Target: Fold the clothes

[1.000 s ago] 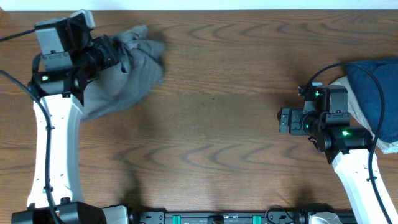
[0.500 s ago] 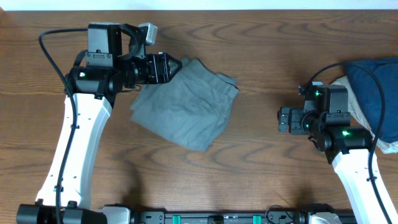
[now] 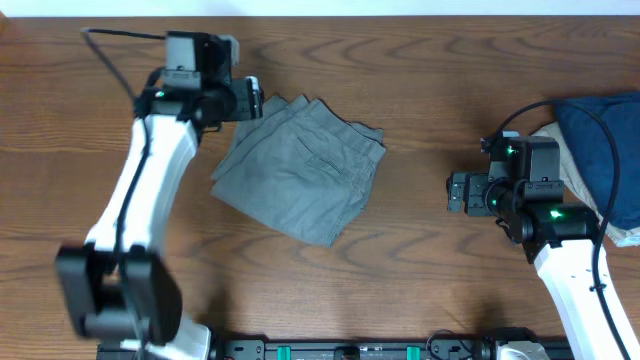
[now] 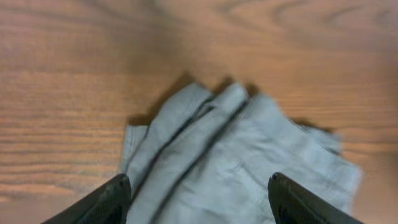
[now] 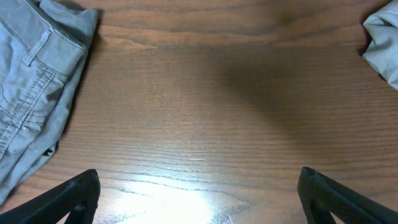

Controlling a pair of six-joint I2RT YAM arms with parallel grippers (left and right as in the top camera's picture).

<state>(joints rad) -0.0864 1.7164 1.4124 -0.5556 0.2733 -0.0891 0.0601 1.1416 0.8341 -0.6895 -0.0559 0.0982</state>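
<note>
The clothes, grey shorts (image 3: 300, 170), lie folded and flat on the wooden table, left of centre. In the left wrist view the shorts (image 4: 249, 168) show layered edges fanned out at the far end. My left gripper (image 3: 255, 103) hangs over their far left corner, open, its fingers (image 4: 106, 202) wide apart above the cloth and gripping nothing (image 4: 199, 199). My right gripper (image 3: 455, 193) rests at the right, open over bare wood (image 5: 199, 196), well apart from the shorts (image 5: 31, 93) that show at the left of its view.
A pile of other garments lies at the right edge: a dark blue one (image 3: 605, 150) on top of a beige one (image 3: 560, 140). A pale cloth edge (image 5: 382, 43) shows in the right wrist view. The table's far edge (image 3: 400, 14) runs along the top.
My left arm swung the bunched shorts from the far left corner toward the middle, spread them flat, opened its jaws and pulled back to their far left corner. The right arm stayed still.
</note>
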